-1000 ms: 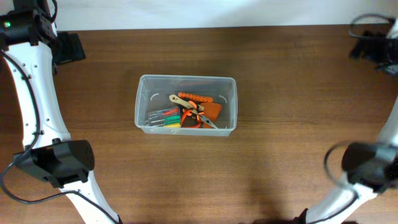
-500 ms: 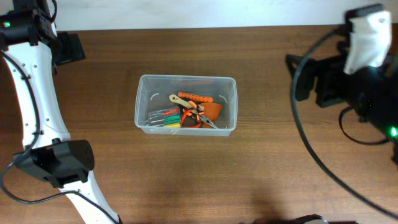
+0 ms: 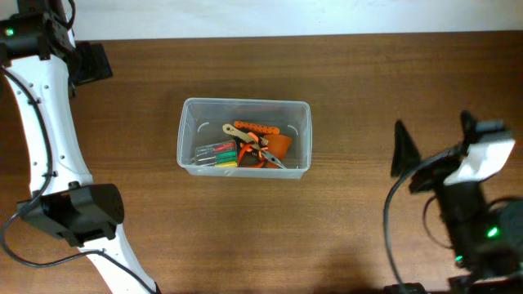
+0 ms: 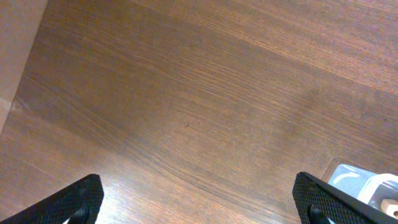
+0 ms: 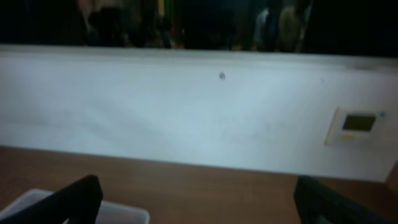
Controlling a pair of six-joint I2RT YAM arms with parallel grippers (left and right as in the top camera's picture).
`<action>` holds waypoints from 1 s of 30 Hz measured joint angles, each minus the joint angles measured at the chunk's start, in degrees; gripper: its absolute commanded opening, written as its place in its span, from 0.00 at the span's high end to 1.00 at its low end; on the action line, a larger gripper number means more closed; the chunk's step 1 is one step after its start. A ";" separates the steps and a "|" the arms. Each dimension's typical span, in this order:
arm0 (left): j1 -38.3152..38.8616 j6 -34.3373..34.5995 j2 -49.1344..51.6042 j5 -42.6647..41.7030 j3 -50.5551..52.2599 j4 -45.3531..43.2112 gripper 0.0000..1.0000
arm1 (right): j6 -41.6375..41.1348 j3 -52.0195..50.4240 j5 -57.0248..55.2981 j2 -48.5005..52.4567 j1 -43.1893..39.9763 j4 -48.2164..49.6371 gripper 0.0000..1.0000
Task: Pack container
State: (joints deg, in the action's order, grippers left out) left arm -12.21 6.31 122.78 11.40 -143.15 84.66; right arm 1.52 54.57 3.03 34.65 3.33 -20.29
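The container (image 3: pixel 245 102) is seen at the middle of the table (image 3: pixel 368 73), upright and with no lid on it. A pack of screwdrivers (image 3: pixel 215 153) and several orange-handled tools (image 3: pixel 260 139) are held in it, piled toward its near wall. No loose item is seen outside it in the overhead view, so the packing is judged to be close to done.

The right gripper (image 3: pixel 433 143) is found well apart from the container, near the table's right side. Its jaws are spread wide and nothing is held between them. In its wrist view, the gripper (image 5: pixel 199 202) is aimed at the far wall, and only a corner of the container (image 5: pixel 124 213) is caught low on the left.

The left gripper (image 3: pixel 88 62) is parked at the far left corner. In its own view (image 4: pixel 199 199) the jaws are spread wide and empty over bare wood, with a corner of the container (image 4: pixel 367 177) at the lower right.

The light container could be knocked or pushed along the table if the right arm were swung leftward well below this height. The tools lying highest could be jolted out by such a hit.

Compared with half a second ago, the right arm has been moved from the far right of the table to the near right. The container, its contents and the left arm are unchanged.
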 measured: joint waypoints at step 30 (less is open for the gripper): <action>0.00 0.00 0.00 -0.02 0.00 -0.02 0.01 | -0.50 -46.03 -1.11 -30.01 -0.48 20.35 0.01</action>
State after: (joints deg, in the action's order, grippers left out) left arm -12.21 6.31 122.78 11.38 -143.15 84.64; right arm 1.02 8.54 1.91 4.64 2.85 0.05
